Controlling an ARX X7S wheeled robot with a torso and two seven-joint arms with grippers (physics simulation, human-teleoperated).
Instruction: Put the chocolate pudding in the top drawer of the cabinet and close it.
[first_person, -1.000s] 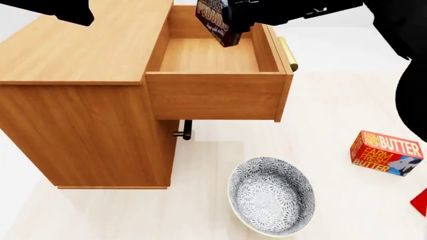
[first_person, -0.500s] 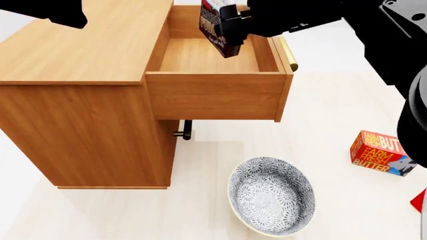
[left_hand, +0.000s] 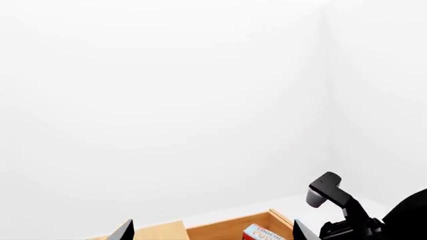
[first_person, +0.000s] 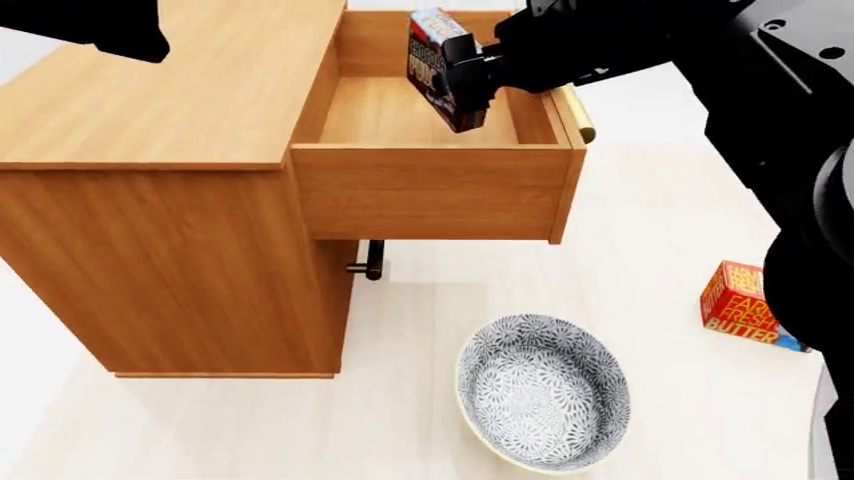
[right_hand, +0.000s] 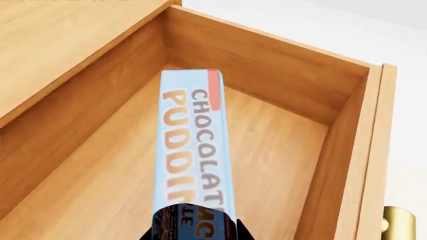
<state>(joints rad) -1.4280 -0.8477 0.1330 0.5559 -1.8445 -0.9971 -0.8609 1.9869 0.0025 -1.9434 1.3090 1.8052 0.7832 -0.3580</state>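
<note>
The cabinet (first_person: 160, 150) stands at the left, and its top drawer (first_person: 434, 190) is pulled fully out to the right, with the brass handle (first_person: 577, 107) on its right end. The right gripper (first_person: 478, 72) reaches in from the right over the far part of the open drawer. Its fingers pinch the chocolate pudding (first_person: 438, 68), a thin box held on edge and tilted, above the bare wooden floor of the drawer and not touching it. From the right wrist camera the pale blue edge of the pudding box (right_hand: 193, 145) points into the drawer, between its two long walls.

The left gripper (first_person: 114, 25) hangs over the far left part of the cabinet top. Two dark fingertips (left_hand: 123, 231) show in its own camera, apart from each other, with nothing held between them.

On the pale floor (first_person: 641, 250) near the cabinet lies a patterned bowl (first_person: 543, 390). A butter box (first_person: 743, 303) lies at the right, partly hidden by the robot's arm.
</note>
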